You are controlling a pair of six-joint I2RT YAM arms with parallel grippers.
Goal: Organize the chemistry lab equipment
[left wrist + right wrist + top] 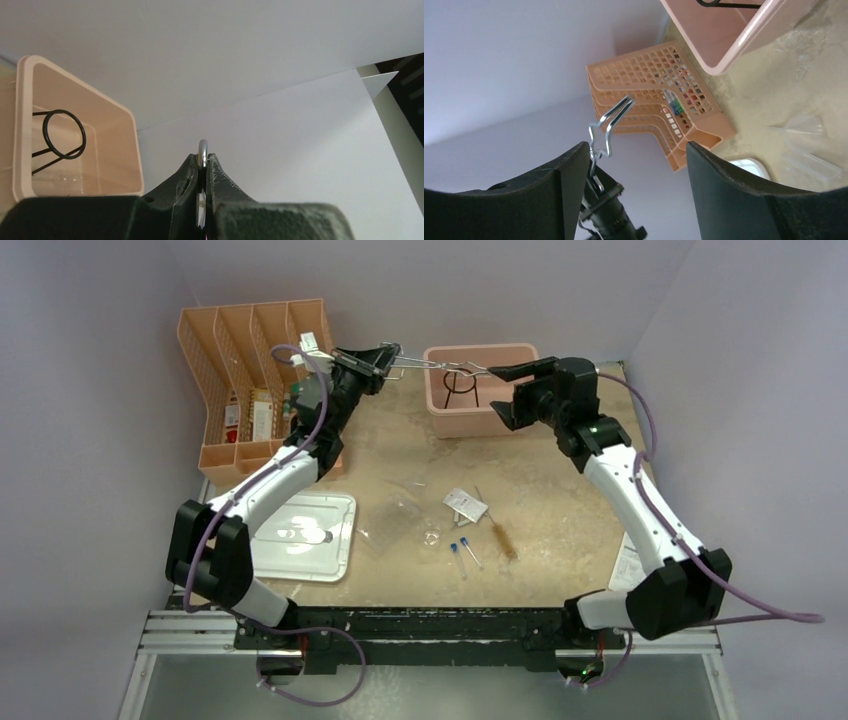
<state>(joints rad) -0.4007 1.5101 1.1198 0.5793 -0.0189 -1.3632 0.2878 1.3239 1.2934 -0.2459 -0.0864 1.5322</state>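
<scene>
Spanning the gap between the two arms above the far part of the tabletop (560, 510), the metal tongs (435, 365) are held at one end by the left claw (390, 357); in the left wrist view its fingers are seen pressed tight on the shiny metal. The other end of the tongs reaches toward the right claw (636, 148), which is spread wide with nothing gripped; in the right wrist view the tongs lie between its fingers, close to one of them, and whether they touch it cannot be told. A pink bin (470, 423) stands at the far edge, its far left corner crossed by the tongs in the top view; the black wire ring tripod (460, 380) is seen upright inside it. An orange mesh file organiser (215, 360) stands at the far left. Nearer the arms a flat white lid (320, 540) lies on the left; just to its right the clear plastic tray (392, 522) is laid, hard to make out against the surface. The tiny glass dish (432, 536) sits just beside the tray; two blue-capped clear vials (457, 557) lie side by side near the dish; the test-tube brush (497, 534) lies tilted to their right. A small white packet (465, 503) rests just beyond the dish; a sheet of paper (628, 565) is seen at the right edge by the right arm.
</scene>
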